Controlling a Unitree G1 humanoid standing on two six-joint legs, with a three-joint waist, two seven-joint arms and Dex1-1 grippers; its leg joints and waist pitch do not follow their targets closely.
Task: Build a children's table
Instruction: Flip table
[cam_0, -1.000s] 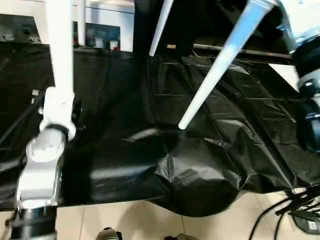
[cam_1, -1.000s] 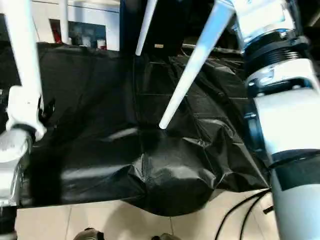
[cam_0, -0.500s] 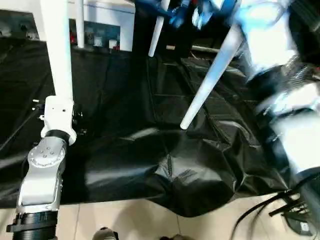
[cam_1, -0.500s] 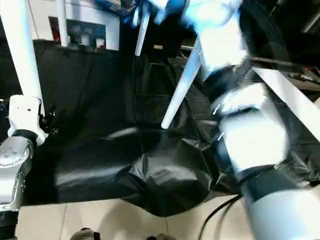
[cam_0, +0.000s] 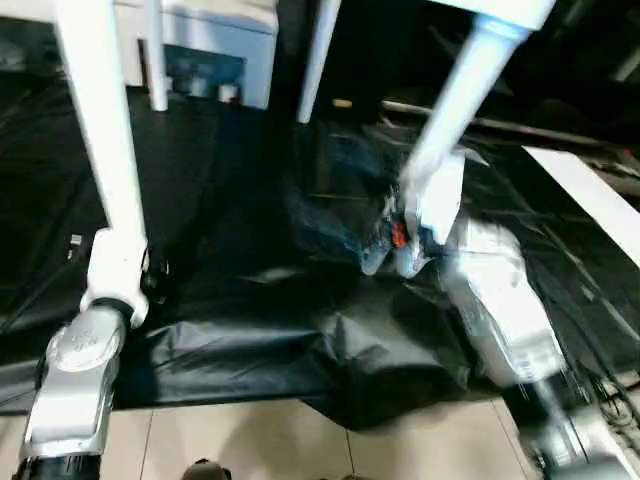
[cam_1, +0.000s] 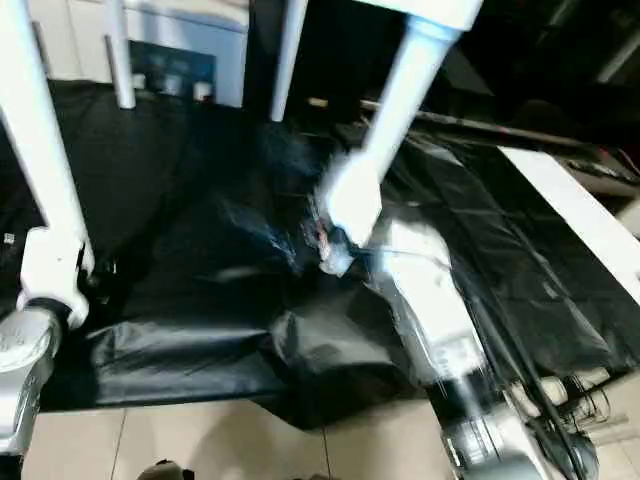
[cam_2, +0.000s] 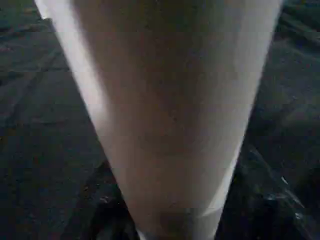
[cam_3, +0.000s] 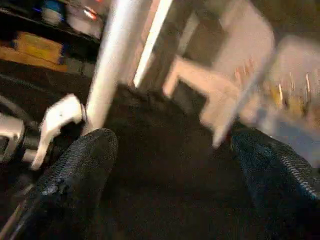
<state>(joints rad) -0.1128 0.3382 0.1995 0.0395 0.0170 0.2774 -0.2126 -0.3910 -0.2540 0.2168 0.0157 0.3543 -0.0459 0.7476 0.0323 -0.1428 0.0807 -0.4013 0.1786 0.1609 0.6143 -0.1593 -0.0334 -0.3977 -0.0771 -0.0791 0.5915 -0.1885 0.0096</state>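
- The right gripper (cam_3: 172, 140) has its two black fingers (cam_3: 75, 180) spread wide, and nothing is between them.
- Well beyond these fingers stands the leg at the left gripper (cam_0: 92, 130). Much closer to them, in the head views, is the front leg (cam_0: 462, 95), whose lower part passes behind the right wrist. I cannot tell whether wrist and leg touch.
- Risk: with empty, wide fingers so near the front leg, a sideways move could knock it. I judge this could loosen it in its socket or tip the children's table (cam_0: 500, 8).
- The left gripper (cam_0: 125, 262) sits at the lower part of its leg, and the leg is very close in front of its camera. Whether it clamps the leg or is only around it, I cannot tell.
- Risk: if that hold is loose, the leg can slide through, and that side of the table would drop.
- Further out, the table stands legs down with its top above both grippers. Its two far legs (cam_0: 153, 55) are behind them.
- Under the grippers the black cover (cam_0: 250, 340) is wrinkled, and its edge is near. A leg's foot dragged there may catch in a fold or step off the edge.
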